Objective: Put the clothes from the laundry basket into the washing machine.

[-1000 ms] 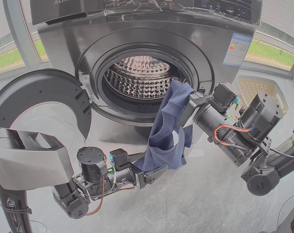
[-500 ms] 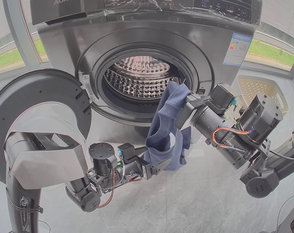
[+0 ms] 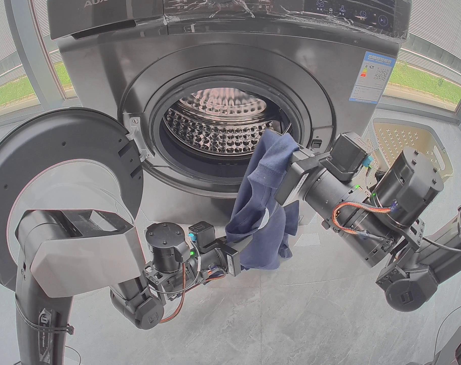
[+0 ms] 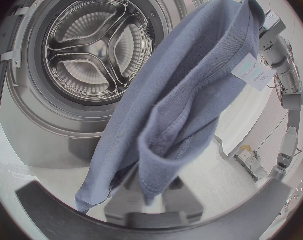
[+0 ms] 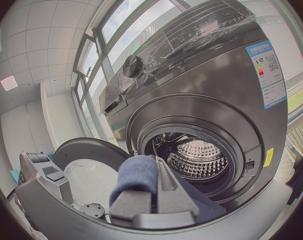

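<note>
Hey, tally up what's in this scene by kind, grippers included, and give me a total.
Washer: 1
Shirt: 1
Basket: 1
Grippers: 2, the left gripper and the right gripper
Total: 5

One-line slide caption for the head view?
Right end effector holds a navy T-shirt before the open washing machine; left end effector at the shirt's collar.
</note>
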